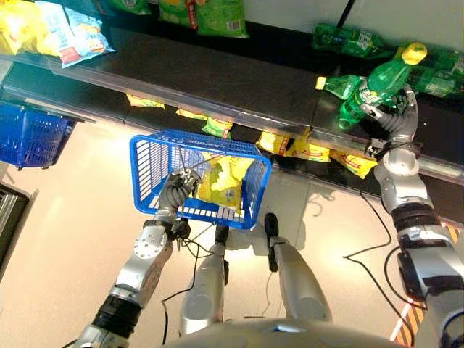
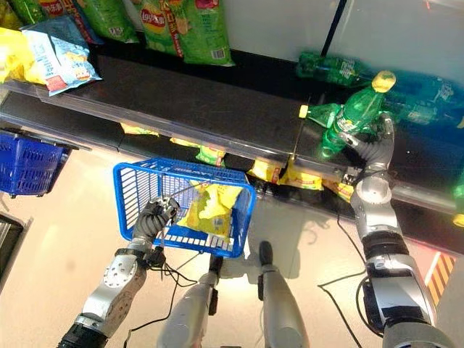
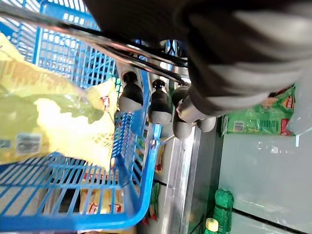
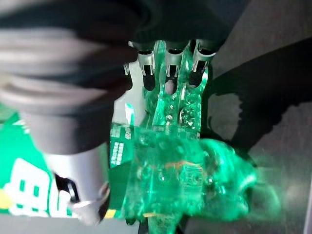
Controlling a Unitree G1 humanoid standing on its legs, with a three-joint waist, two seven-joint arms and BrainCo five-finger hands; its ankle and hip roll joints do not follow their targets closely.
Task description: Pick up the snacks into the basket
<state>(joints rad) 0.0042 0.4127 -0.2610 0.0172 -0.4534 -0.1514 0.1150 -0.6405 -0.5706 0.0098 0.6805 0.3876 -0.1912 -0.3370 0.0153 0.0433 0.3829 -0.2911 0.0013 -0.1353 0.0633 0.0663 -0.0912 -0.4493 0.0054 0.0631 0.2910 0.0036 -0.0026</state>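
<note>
A blue plastic basket (image 1: 148,156) hangs in front of the shelves, with my left hand (image 1: 176,190) curled round its metal handle (image 3: 97,41). A yellow-green snack bag (image 1: 221,181) lies inside it, seen close in the left wrist view as the snack bag (image 3: 44,122). At the right end of the dark shelf, my right hand (image 1: 395,123) is open round a green bottle (image 1: 380,80) with a yellow cap, tilted up off the shelf. In the right wrist view the fingers (image 4: 168,68) are spread over the bottle (image 4: 185,170).
More green bottles (image 1: 348,40) lie on the shelf behind the one at my right hand. Yellow snack bags (image 1: 308,148) line the lower shelf behind the basket. Blue-white and yellow bags (image 1: 72,32) sit at upper left, green bags (image 1: 217,14) above. A second blue basket (image 1: 29,134) hangs at far left.
</note>
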